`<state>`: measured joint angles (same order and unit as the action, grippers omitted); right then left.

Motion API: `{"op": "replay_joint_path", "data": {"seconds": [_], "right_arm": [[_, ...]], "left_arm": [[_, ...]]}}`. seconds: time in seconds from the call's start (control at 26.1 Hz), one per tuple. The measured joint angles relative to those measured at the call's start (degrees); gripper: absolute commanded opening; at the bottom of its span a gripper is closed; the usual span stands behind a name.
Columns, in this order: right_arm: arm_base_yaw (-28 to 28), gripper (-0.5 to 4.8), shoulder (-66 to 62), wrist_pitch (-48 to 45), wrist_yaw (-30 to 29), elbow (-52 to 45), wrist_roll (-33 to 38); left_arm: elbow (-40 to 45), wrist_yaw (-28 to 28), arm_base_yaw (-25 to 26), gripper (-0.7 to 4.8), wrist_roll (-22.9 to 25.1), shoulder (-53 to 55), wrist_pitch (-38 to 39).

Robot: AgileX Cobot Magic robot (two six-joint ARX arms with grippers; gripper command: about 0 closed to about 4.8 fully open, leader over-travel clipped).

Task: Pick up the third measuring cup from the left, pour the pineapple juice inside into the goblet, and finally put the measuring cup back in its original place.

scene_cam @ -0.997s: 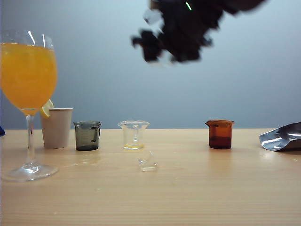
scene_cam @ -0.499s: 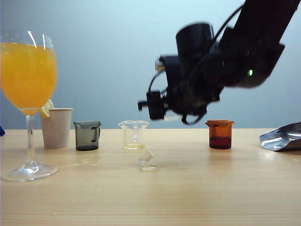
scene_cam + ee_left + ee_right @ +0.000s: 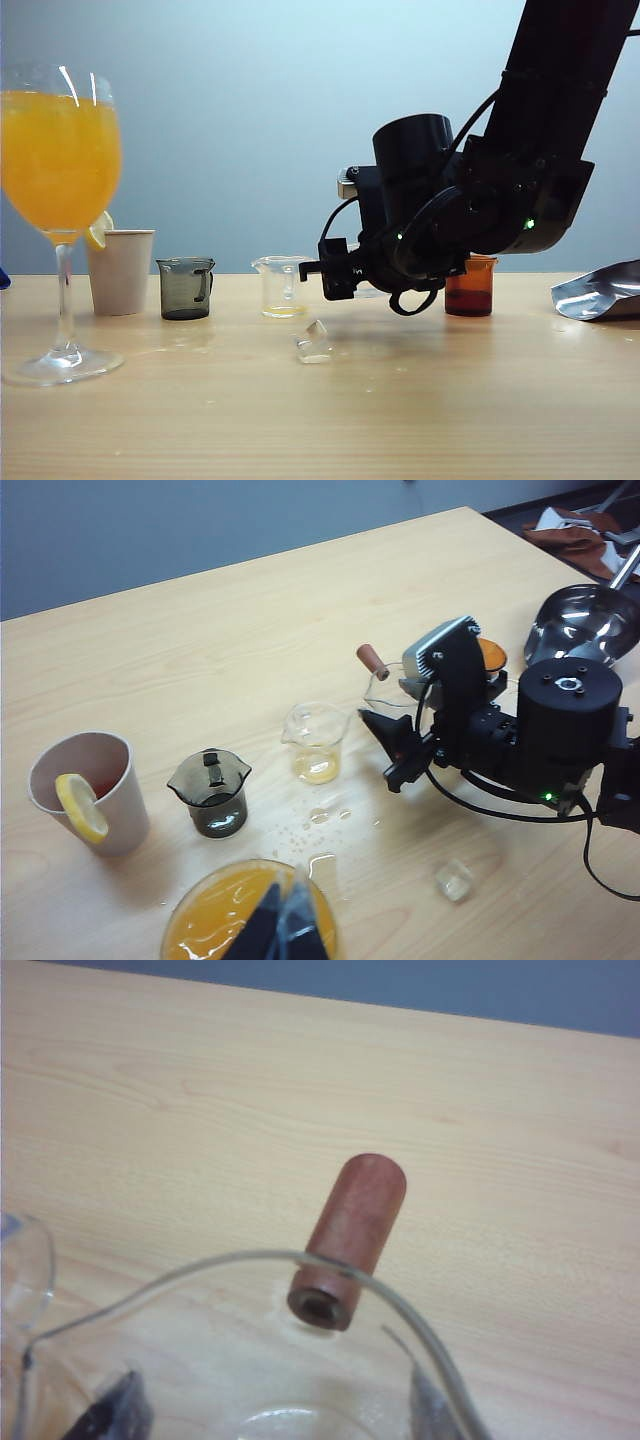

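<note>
The right hand (image 3: 335, 278) pinched the small clear cup (image 3: 392, 685) by its sides. It held the cup low over the desk (image 3: 400, 420), between the other clear cup (image 3: 284, 285) and the brown cup (image 3: 470, 290). The left hand (image 3: 283, 925) hung over the big glass (image 3: 60, 150) full of orange drink (image 3: 60, 160). Its fingers looked pressed together, holding nothing.

Even, bright overhead light washing pale worktop (image 3: 420, 420); soft faint shadows showing. Glare glinting on goblet (image 3: 60, 150) bowl. Right wrist view looking soft, close glass rim blurring.
</note>
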<state>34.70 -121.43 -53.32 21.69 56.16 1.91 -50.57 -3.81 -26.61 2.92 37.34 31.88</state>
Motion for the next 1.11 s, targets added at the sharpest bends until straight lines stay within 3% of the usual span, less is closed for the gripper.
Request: {"op": "replay_joint_path", "data": {"seconds": [0.19, 0.42, 1.04, 1.11], "right_arm": [[-1.14, 1.07, -1.53, -0.85, -0.42, 0.33, 1.75], [-4.17, 1.07, -3.82, -1.27, -5.09, 1.75, 4.04], [-4.24, 1.10, -3.80, -0.09, -9.90, 1.99, 4.07], [-4.24, 2.00, -3.74, 0.46, -9.90, 2.12, 4.07]], "left_arm": [[0.00, 0.13, 0.00, -0.05, 0.07, 0.31, -0.11], [0.00, 0.15, 0.00, -0.05, 0.09, 1.16, -0.28], [0.00, 0.15, 0.00, -0.05, 0.09, 2.38, -2.16], [0.00, 0.15, 0.00, -0.05, 0.09, 2.38, -2.14]]}}
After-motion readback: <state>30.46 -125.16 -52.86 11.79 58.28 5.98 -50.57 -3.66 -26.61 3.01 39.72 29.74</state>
